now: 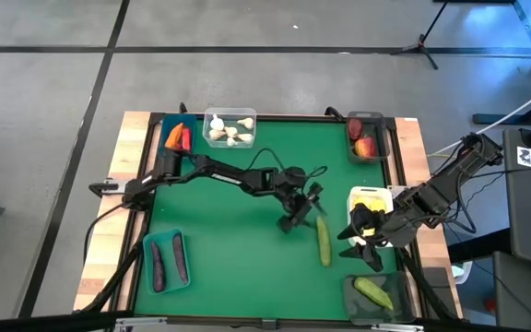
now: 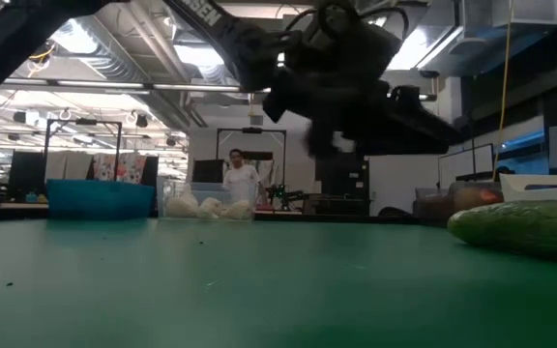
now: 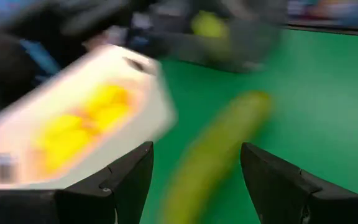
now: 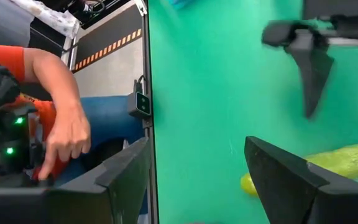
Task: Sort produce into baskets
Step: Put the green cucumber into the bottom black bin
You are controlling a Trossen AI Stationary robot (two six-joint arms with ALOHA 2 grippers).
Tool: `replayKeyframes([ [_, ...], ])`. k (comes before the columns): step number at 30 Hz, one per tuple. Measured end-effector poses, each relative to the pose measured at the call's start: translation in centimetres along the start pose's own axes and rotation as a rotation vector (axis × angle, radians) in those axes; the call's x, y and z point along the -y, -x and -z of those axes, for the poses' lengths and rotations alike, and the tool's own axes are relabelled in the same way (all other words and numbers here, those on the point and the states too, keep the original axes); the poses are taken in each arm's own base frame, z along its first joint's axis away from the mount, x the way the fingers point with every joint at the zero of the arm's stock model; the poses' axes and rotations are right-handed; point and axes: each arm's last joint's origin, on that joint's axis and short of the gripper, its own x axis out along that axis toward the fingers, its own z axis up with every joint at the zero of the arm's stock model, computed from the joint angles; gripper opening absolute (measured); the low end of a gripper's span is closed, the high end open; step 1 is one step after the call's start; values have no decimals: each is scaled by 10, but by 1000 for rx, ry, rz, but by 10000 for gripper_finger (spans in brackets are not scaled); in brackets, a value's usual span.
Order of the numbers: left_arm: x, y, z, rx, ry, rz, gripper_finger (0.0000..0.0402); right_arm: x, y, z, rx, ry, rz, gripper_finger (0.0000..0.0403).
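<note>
1. Green mat covers the table; a cucumber lies loose on it, near the right side.
2. The left gripper hangs just above the cucumber, fingers apart, holding nothing.
3. The right gripper waits beside the white basket of lemons, fingers apart, empty.
4. Farther back stand garlic and apples in baskets.
5. Far off, a person stands in the room.
6. The left wrist view is blurred, so the yellow lumps are probably lemons.
</note>
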Motion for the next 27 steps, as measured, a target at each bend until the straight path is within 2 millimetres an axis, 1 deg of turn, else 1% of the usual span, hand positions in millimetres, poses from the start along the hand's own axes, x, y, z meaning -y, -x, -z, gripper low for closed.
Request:
replayKeyframes([
  [2,-6,-7,0,-2,9,-127,237,0,0,0,11,3,7,260],
  [4,-9,-15,2,-22,23,-211,237,0,0,-1,20,3,15,260],
  [6,-9,-22,6,-33,25,-227,237,0,0,-1,23,3,18,260],
  [10,-1,-36,12,-65,26,-226,237,1,0,-1,26,3,21,260],
  [12,2,-43,16,-96,25,-258,237,1,0,-1,28,3,22,260],
  [13,6,-45,19,-127,36,-245,237,1,0,-1,27,5,23,259],
  [15,8,-48,19,-156,46,-222,237,1,0,-1,28,6,22,260],
  [19,15,-43,12,-277,102,-122,237,1,0,-1,27,7,24,259],
  [21,28,-39,15,-393,174,-36,237,1,0,-1,27,7,24,259],
  [22,29,-36,12,-414,194,-20,237,1,0,-1,27,7,24,259],
  [24,36,-21,2,-501,240,62,237,1,0,0,25,10,25,259],
  [27,40,-5,-12,-553,279,129,237,1,0,0,21,17,22,259],
])
